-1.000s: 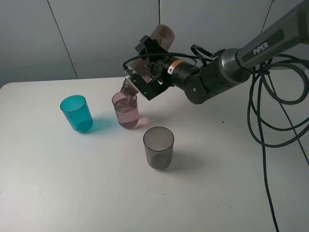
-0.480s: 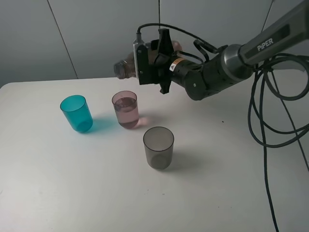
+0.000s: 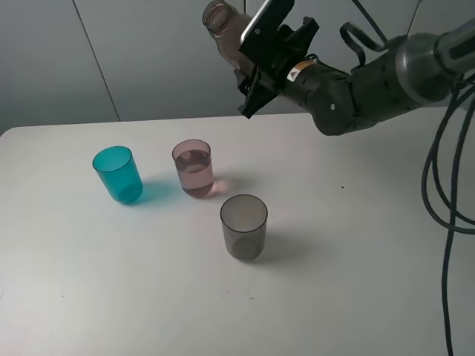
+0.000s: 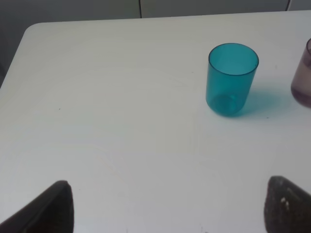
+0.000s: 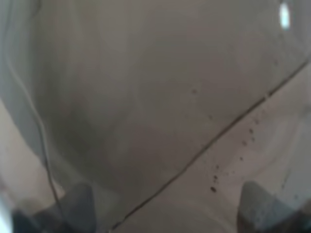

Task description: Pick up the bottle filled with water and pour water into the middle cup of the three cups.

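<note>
Since the dusky pink middle cup already holds water well up its wall, we judge the pour done. Our right gripper clenches the smoky bottle high above the table, behind the cups, neck tilted upward and clear of every rim. The teal cup and grey cup look dry. Our left gripper hangs spread and empty-handed near the teal cup. Only setting the bottle down seems left.

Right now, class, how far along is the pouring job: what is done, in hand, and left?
Done: the middle cup holds water. In hand: the right end effector grips the bottle high above the table, neck upward. Left: probably only setting the bottle down.
</note>
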You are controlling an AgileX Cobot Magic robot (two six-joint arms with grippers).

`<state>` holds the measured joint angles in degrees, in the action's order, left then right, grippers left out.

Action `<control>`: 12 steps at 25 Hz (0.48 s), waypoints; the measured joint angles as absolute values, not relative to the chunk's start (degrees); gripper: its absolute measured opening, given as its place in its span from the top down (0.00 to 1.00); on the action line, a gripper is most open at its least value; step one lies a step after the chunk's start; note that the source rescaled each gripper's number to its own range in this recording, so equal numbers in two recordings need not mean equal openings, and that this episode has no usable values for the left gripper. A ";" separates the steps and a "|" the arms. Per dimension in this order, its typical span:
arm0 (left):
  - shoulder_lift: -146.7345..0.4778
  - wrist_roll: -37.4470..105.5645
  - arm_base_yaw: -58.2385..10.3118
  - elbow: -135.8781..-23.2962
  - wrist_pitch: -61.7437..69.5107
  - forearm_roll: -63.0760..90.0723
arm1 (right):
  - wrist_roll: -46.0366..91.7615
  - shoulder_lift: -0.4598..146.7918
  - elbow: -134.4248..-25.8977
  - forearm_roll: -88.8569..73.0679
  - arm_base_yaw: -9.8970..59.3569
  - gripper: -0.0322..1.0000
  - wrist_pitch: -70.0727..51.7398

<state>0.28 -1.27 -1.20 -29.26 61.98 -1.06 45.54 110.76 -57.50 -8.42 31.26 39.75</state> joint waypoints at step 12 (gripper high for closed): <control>0.28 -1.17 -1.20 -29.26 61.98 -1.06 | 25.78 94.25 -37.28 -5.48 21.47 0.96 40.87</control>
<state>0.28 -1.17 -1.20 -29.26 61.98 -1.06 25.78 94.25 -37.28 -5.48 21.47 40.87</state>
